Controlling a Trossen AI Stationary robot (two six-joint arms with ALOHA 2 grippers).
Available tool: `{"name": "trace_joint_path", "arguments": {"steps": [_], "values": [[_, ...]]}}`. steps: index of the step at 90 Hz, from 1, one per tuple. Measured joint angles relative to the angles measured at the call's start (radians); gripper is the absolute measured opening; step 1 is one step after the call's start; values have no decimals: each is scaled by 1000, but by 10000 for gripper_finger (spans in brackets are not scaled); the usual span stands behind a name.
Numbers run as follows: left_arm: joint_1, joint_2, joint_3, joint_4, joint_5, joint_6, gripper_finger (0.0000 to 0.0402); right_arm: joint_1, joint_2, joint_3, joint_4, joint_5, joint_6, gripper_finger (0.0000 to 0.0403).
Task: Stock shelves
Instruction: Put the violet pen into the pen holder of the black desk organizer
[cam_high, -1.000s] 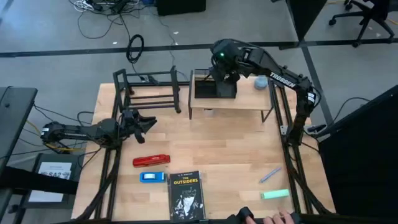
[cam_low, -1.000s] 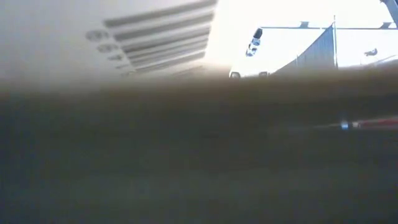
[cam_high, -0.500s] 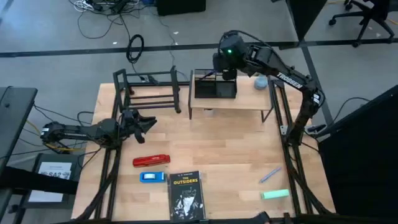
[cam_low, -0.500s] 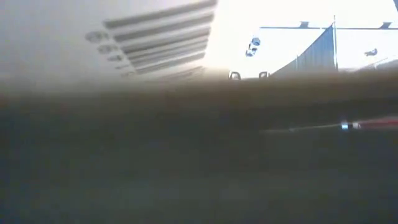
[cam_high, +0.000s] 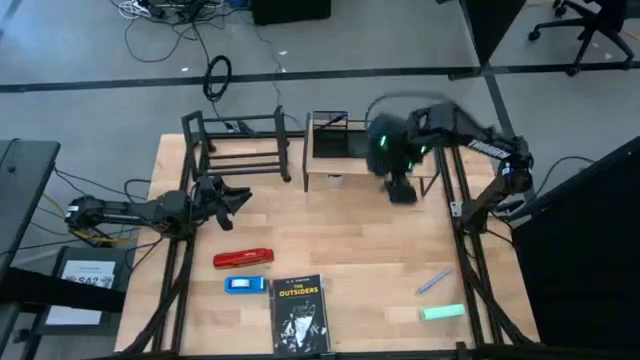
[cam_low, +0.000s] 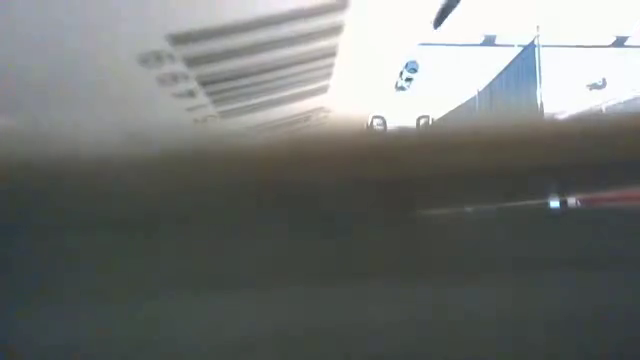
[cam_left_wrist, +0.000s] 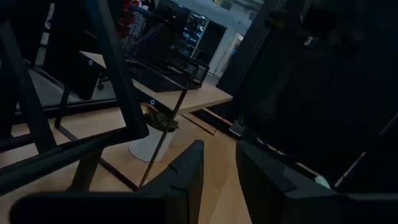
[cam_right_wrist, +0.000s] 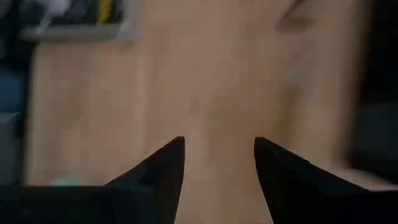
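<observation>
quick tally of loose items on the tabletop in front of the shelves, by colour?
Red: 1, the red tool
Blue: 2, the blue item and the blue pen
Black: 1, the Outsiders book
Green: 1, the green block
Total: 5

Rack (cam_high: 238, 145) left of wood shelf (cam_high: 370, 163); tray (cam_high: 335, 140) on it.

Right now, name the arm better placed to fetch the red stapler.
Left. The open left gripper sits close to the red stapler; the empty, open right gripper is across the table.
</observation>
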Motion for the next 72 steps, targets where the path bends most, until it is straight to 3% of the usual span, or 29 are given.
{"name": "trace_joint_path", "arguments": {"steps": [11, 25, 41, 52, 60, 72], "values": [[0, 0, 0, 0, 0, 1, 76, 185, -7, -195, 14, -27, 43, 183], [0, 0, 0, -1, 0, 2, 76, 377, -6, -435, 68, -54, 263, 205], [0, 0, 0, -1, 0, 19, 76, 593, -17, -635, 334, -164, 487, 221], [0, 0, 0, -1, 0, 27, 76, 722, -16, -723, 541, -57, 597, 220], [0, 0, 0, -1, 0, 27, 76, 789, -16, -773, 609, 53, 693, 212], [0, 0, 0, -1, 0, 27, 76, 858, -16, -853, 692, 122, 804, 197]]}}
